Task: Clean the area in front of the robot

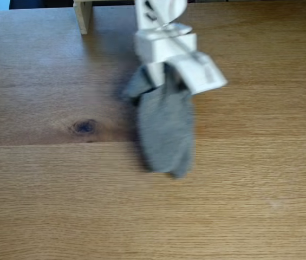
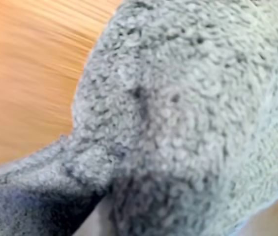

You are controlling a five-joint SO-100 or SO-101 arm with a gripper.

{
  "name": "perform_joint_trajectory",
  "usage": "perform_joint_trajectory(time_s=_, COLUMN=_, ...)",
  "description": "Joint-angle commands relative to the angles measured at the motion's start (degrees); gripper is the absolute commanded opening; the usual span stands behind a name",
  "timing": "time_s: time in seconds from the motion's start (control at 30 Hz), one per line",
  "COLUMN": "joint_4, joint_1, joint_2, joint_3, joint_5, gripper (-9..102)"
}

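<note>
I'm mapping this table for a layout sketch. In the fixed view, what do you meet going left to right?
Dark knot in the wooden tabletop → pale wooden post at the far edge, nearly level with the knot → grey fuzzy cloth hanging from the white plastic gripper.

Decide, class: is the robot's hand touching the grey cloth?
Touching. In the fixed view the hand pinches the top of the grey cloth, whose folds bunch up between the white fingers.

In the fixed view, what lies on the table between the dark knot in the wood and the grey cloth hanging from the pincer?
Nothing: in the fixed view the stretch between the dark knot and the grey cloth is bare wooden table.
</note>
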Motion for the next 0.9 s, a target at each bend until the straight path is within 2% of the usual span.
perform_joint_trajectory(time_s=0.0, joint_4=1.14, joint_1=-11.07, joint_2=6.06, joint_3=-0.26, joint_5=3.25, gripper=0)
perform_joint_trajectory(time_s=0.13, joint_4=-0.53, joint_1=-16.79, joint_2=-1.14, joint_3=-0.18, joint_5=7.12, gripper=0)
perform_joint_trajectory(time_s=0.27, joint_4=-9.05, joint_1=-16.44, joint_2=-10.37, joint_3=-0.18, joint_5=6.68, gripper=0)
perform_joint_trajectory(time_s=0.5, joint_4=-36.91, joint_1=-7.56, joint_2=-27.51, joint_3=-1.05, joint_5=0.88, gripper=0)
perform_joint_trajectory(time_s=0.7, joint_4=-45.88, joint_1=-0.26, joint_2=-31.9, joint_3=-1.05, joint_5=-3.96, gripper=0)
perform_joint_trajectory(time_s=0.87, joint_4=-48.6, joint_1=6.77, joint_2=-30.94, joint_3=-1.14, joint_5=-9.76, gripper=0)
